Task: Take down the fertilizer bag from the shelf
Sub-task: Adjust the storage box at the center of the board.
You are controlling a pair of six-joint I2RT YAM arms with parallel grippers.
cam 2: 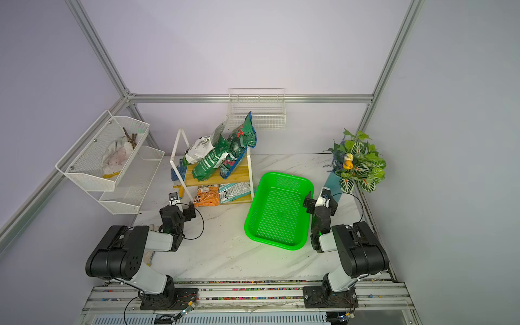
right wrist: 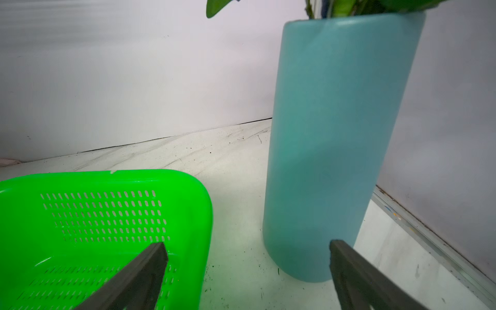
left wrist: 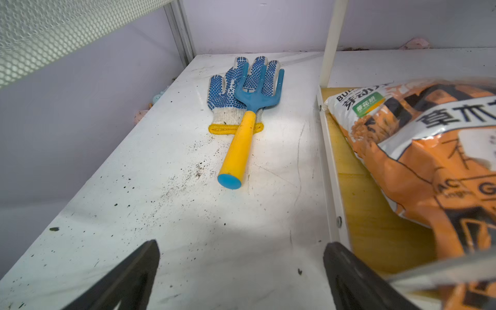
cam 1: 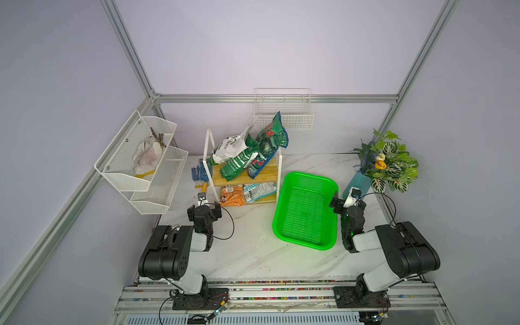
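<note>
Marble-patterned counter [cam 1: 253,253] with a two-tier wooden shelf [cam 1: 271,176] standing near its rear edge, left of centre. Upper board: a white bag [cam 1: 229,146], a green fertilizer bag [cam 1: 239,166] leaning across it, and a taller dark green bag [cam 1: 271,135] propped upright at the right end; which of these the task names cannot be told. Lower board: an orange bag [cam 1: 231,195] beside a pale teal bag [cam 1: 259,191], both lying flat. Between the shelf and the counter's left edge, a blue-dotted work glove [left wrist: 236,88] lies with a blue hand fork [left wrist: 247,118] on top, its yellow handle pointing toward the front edge. A green perforated basket [cam 1: 306,211] occupies the right half; a teal vase [right wrist: 335,134] of foliage stands near the rear right corner. Left gripper [cam 1: 204,212] hovers just before the shelf's front left leg, jaws spread wide, holding nothing. Right gripper [cam 1: 349,204] hangs between basket rim and vase, jaws likewise wide and empty. White mesh bins [cam 1: 140,163] hang on the left wall.
</note>
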